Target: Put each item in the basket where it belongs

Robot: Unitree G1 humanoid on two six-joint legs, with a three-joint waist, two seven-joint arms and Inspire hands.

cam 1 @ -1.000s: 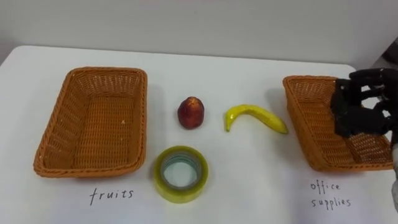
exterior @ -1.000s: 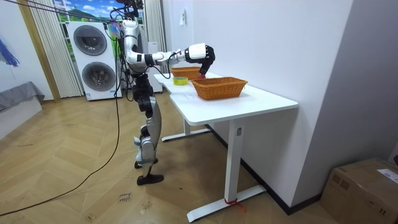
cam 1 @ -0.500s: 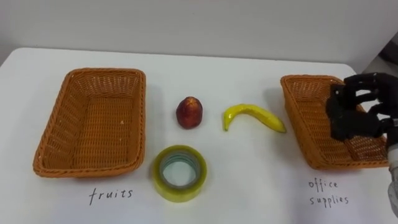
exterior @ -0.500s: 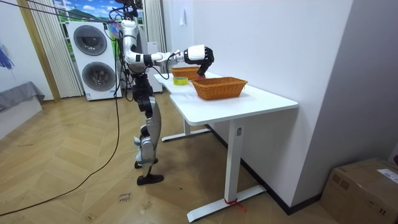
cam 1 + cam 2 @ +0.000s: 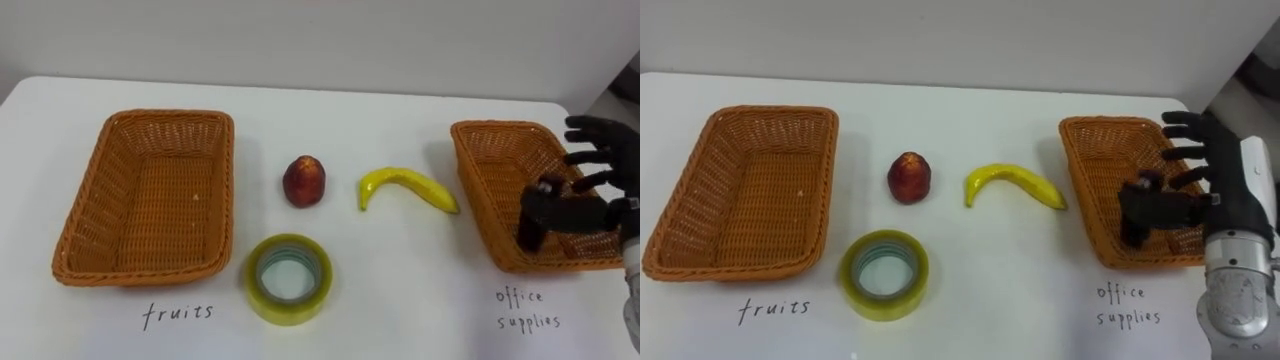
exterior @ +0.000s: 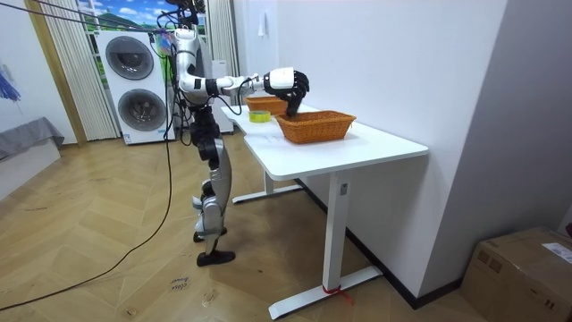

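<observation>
**Centre crowded, left side open**

Left basket (image 5: 92, 210) is reachable from above, with walls all round. The red fruit (image 5: 305, 181), banana (image 5: 408, 187) and tape roll (image 5: 289, 279) cluster mid-table (image 5: 330, 110), none touching. There are bare lanes between fruit and banana and a bare strip behind both. Over the right basket (image 5: 485, 195), the right hand (image 5: 1230, 185), fingers spread, covers the near-right part; its far-left corner is free.

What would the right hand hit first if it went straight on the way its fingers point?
Probably the office supplies basket: the open right hand hangs over it, fingers about level, thumb angled down toward its inside. Depth is unclear.
</observation>
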